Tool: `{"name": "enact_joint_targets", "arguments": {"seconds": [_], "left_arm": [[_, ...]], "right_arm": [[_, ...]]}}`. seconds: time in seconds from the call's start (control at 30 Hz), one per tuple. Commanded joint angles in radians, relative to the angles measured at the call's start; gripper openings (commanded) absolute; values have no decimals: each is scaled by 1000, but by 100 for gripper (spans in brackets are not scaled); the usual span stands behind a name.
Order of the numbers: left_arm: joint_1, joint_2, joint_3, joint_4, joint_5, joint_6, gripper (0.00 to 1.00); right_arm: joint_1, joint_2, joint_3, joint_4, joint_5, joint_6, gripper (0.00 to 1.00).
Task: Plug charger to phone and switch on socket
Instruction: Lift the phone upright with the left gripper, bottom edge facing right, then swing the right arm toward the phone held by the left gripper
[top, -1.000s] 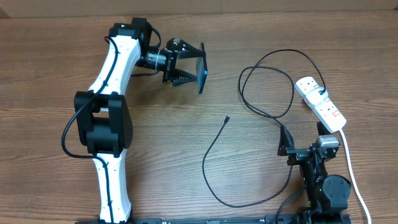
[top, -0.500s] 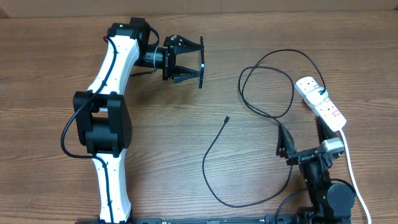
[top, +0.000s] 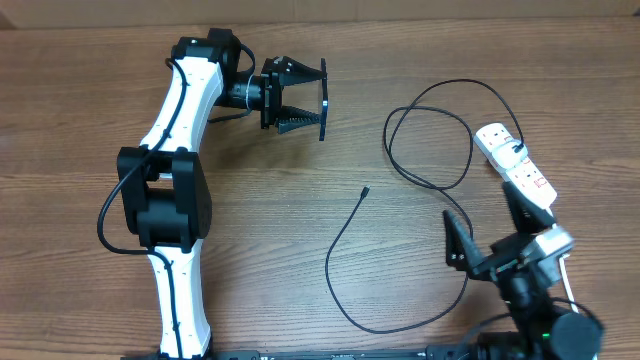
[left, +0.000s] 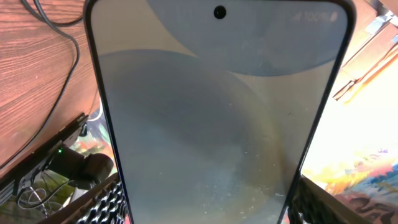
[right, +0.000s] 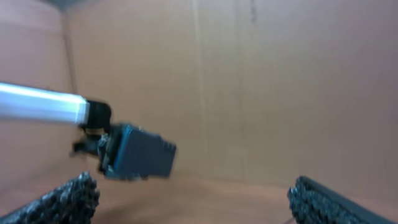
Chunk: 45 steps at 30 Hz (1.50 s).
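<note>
My left gripper (top: 310, 98) at the table's far middle holds the phone (top: 324, 100) on edge above the table. In the left wrist view the phone's pale screen (left: 217, 106) fills the frame between my two fingers. The charger cable (top: 345, 290) lies in a loop on the table, its small black tip (top: 365, 190) free at the centre, and it runs to the white socket strip (top: 515, 165) at the right. My right gripper (top: 485, 240) is open and empty, raised near the front right. The right wrist view shows the far-off phone (right: 140, 152).
The socket's thick white cord (top: 562, 262) runs down the right edge past my right arm. The cable makes a second loop (top: 430, 140) left of the strip. A cardboard wall (right: 249, 81) stands behind the table.
My left gripper has turned the phone edge-on to the overhead camera. My right arm has lifted and tilted up.
</note>
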<state>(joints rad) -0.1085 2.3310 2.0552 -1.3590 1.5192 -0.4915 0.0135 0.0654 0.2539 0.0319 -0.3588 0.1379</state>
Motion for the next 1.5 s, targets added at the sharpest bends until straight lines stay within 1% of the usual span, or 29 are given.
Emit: {"name": "enact_joint_targets", "arguments": {"seconds": [0.0,0.1,0.13,0.2,0.27,0.33,0.4,0.43,0.5,0.57,0.67,0.7,0.8,0.9,0.97,1.03,1.1,1.17,1.27,1.37,1.47], "left_arm": [[11,3,32,-2,63,-11,68],[11,3,32,-2,63,-10,68],[11,3,32,-2,63,-10,68],[11,3,32,-2,63,-10,68],[11,3,32,-2,63,-10,68],[11,3,32,-2,63,-10,68],[11,3,32,-2,63,-10,68],[11,3,32,-2,63,-10,68],[11,3,32,-2,63,-10,68],[11,3,32,-2,63,-10,68],[11,3,32,-2,63,-10,68],[11,3,32,-2,63,-10,68],[11,3,32,-2,62,-10,68],[11,3,32,-2,62,-10,68],[10,3,32,-2,62,-10,68],[10,3,32,-2,62,-10,68],[10,3,32,-2,62,-10,68],[10,3,32,-2,62,-10,68],[10,3,32,-2,62,-10,68],[10,3,32,-2,62,-10,68],[10,3,32,-2,62,-11,68]], "right_arm": [[-4,127,270,-198,76,-80,100],[-4,302,470,-437,123,-103,100],[-4,397,558,-535,138,-103,100],[-3,510,645,-603,108,-97,100],[-2,595,691,-641,-21,-24,100],[-2,660,703,-611,-187,35,100],[-2,732,703,-496,-349,85,100],[-2,764,703,-453,-386,139,100],[2,822,709,-416,-398,210,100],[26,895,736,-438,-383,206,100],[105,993,813,-530,-267,206,99],[148,1029,853,-579,-199,193,99],[296,1136,992,-734,68,169,99],[466,1249,1157,-877,379,192,93],[551,1303,1238,-926,530,223,93],[630,1353,1302,-940,655,241,93],[689,1393,1332,-922,731,251,93],[746,1434,1336,-875,766,264,93],[787,1473,1336,-835,782,307,92],[814,1501,1336,-806,800,312,92],[831,1522,1336,-801,837,357,92]]}}
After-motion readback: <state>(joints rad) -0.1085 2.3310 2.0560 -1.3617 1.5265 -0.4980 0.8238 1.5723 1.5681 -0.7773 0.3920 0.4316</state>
